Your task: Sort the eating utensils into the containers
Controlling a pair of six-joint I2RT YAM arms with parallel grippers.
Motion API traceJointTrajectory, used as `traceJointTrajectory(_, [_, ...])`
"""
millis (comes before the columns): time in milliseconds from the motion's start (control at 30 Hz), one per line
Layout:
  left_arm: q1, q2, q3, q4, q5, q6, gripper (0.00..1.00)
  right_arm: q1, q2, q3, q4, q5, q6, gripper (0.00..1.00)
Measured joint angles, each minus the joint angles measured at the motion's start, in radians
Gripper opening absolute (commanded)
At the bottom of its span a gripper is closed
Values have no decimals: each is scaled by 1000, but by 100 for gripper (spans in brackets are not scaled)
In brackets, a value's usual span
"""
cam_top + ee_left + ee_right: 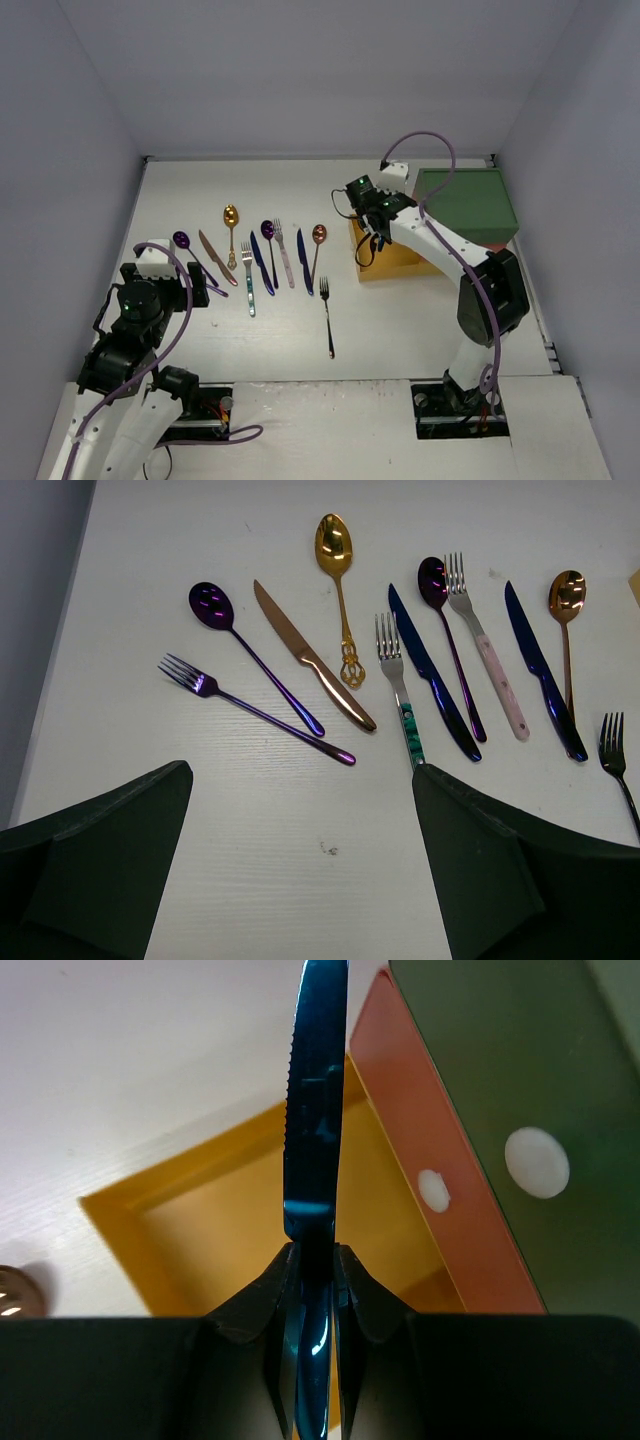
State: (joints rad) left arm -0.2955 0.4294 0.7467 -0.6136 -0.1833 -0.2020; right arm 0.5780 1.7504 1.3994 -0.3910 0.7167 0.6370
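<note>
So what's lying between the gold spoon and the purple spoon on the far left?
A copper knife, lying slantwise between them; the left wrist view shows it best.

Utensils (pixel 430 675) lie in a row on the table (pixel 400 320), left of the stacked boxes (pixel 470 200). A knife (pixel 315 1110) is over the open bottom drawer (pixel 110 1210).

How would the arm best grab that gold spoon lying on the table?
Probably by the thin stem just below the bowl, from straight above, jaws across it. The gold spoon lies flat, and there both sides are free; its ornate end nearly touches the copper knife.
</note>
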Motion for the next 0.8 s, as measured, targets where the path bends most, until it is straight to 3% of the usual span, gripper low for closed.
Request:
traceJointTrajectory(267, [0,0,0,0,0,0,90,-3,15,-108,48,-19,57,0])
traceJointTrajectory(633, [0,0,0,0,0,0,90,11,44,-176,83,-98,271,0])
traceJointTrajectory(700, [0,0,0,0,0,0,90,20,55,-176,89,-114,302,6])
traceJointTrajectory(800, [0,0,0,0,0,0,90,33,69,-176,92,-131,332,26])
